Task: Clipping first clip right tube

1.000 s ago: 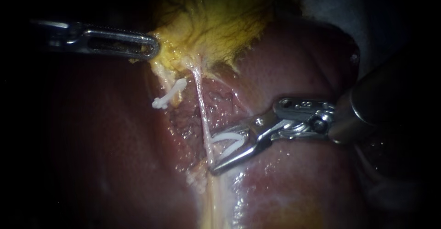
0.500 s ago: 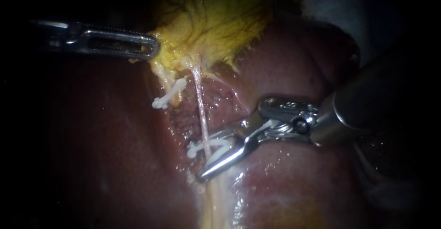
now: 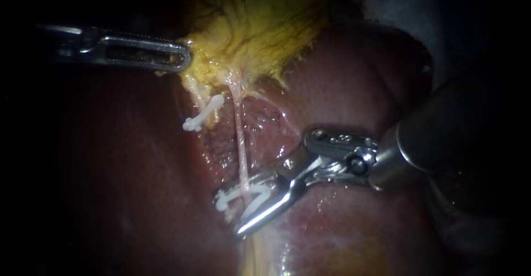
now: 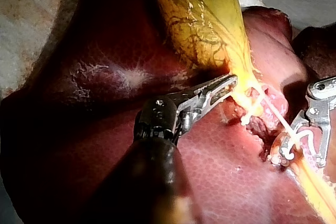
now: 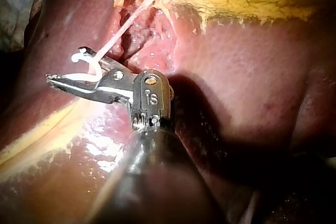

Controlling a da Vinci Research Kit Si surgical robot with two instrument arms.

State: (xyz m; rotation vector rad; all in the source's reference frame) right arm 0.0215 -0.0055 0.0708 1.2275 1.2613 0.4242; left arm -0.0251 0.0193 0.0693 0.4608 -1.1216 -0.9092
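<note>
Widely parted, right end effector (image 3: 229,216) holds open clip (image 3: 250,194) astride right tube (image 3: 239,138); left end effector (image 3: 184,60) clamps gallbladder (image 3: 260,27).

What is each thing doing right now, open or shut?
Left instrument: shut on gallbladder.
Right instrument: holding new clip.
New clip: open, across right tube.
Other clip: closed.
Right tube: stretched tight, not clipped yet.

Bare liver (image 3: 354,71) — taut tube (image 3: 239,138) alongside
</note>
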